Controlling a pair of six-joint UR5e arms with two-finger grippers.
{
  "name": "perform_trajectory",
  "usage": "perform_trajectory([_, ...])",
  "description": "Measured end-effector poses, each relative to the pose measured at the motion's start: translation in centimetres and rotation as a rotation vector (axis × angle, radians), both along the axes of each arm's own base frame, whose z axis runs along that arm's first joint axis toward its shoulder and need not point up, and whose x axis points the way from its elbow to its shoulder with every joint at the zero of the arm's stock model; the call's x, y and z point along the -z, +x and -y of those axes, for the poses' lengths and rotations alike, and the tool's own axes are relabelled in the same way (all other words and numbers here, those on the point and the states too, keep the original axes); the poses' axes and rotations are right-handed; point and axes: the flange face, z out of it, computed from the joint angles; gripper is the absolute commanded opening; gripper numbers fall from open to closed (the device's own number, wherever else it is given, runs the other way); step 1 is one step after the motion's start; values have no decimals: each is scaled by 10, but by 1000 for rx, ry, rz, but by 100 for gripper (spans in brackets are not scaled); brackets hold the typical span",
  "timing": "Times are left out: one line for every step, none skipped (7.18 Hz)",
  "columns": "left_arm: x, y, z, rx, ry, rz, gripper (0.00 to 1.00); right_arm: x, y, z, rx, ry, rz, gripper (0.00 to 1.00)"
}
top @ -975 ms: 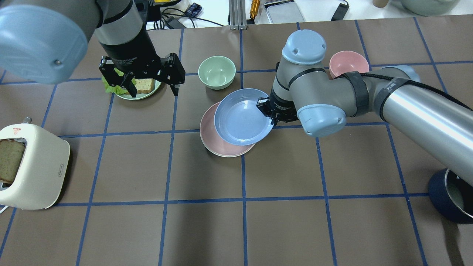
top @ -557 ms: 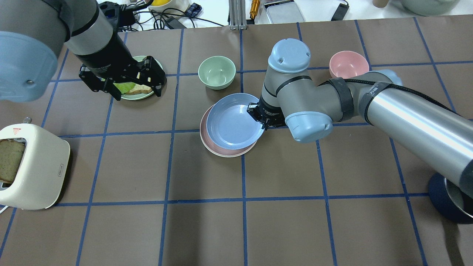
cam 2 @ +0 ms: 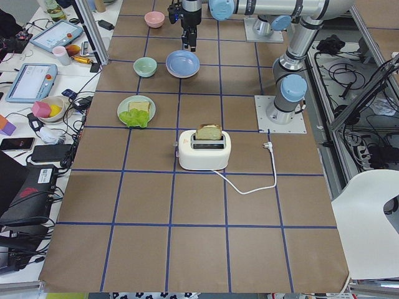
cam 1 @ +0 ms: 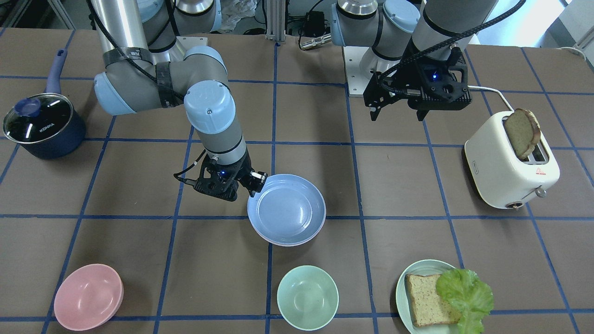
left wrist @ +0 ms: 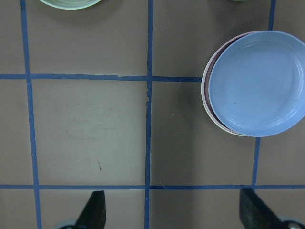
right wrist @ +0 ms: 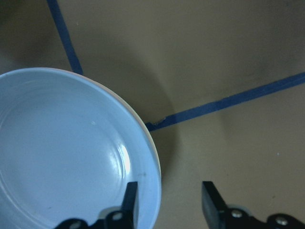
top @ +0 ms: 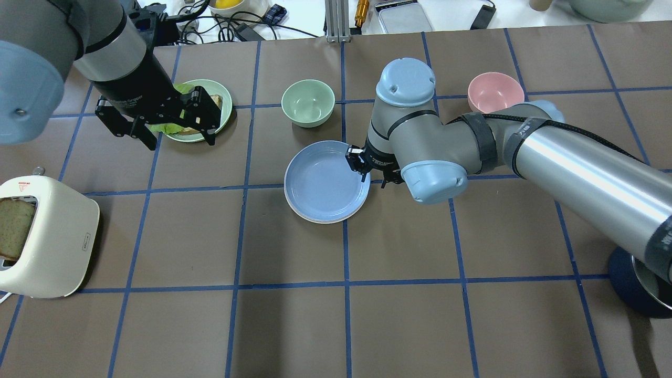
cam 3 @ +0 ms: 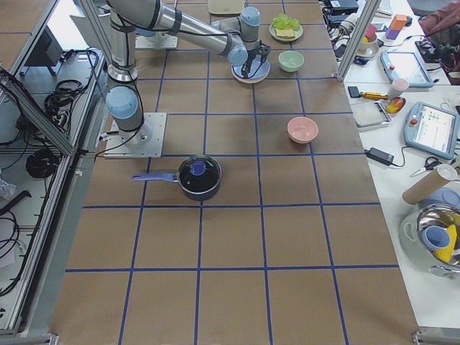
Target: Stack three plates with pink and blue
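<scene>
Blue plate [top: 320,184] resting on the pink one, right gripper [right wrist: 169,195] astride its rim.
Seen from overhead, the right arm [top: 525,152] reaches in from 3 o'clock. The left gripper [top: 181,142] hangs at the blue plate's 10 o'clock, fingers spread wide, holding nothing. The blue plate lies level near the middle of the table [top: 472,315]. The right gripper sits at its 2 o'clock rim, fingers parted, one inside and one outside, gripping nothing. The pink plate [left wrist: 205,90] shows only as a sliver beneath.
</scene>
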Motion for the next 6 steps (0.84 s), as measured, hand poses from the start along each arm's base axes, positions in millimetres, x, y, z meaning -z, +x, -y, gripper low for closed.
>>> perform_trajectory([0, 1, 1, 2, -6, 14, 100, -17, -17, 18, -49, -10, -9, 100])
perform_trajectory([0, 0, 2, 1, -8, 20, 100, -45, -43, 42, -115, 6, -32, 100])
perform_trajectory([1, -1, 4, 2, -11, 20, 100, -85, -76, 66, -206, 28, -76, 100])
perform_trajectory([3, -4, 6, 4, -17, 19, 100, -126, -108, 82, -308, 48, -122, 100])
perform_trajectory([4, -10, 6, 4, -21, 20, 100, -164, -129, 82, -392, 51, -146, 100])
perform_trajectory([6, -18, 6, 0, -21, 20, 100, -203, -139, 66, -441, 29, -158, 100])
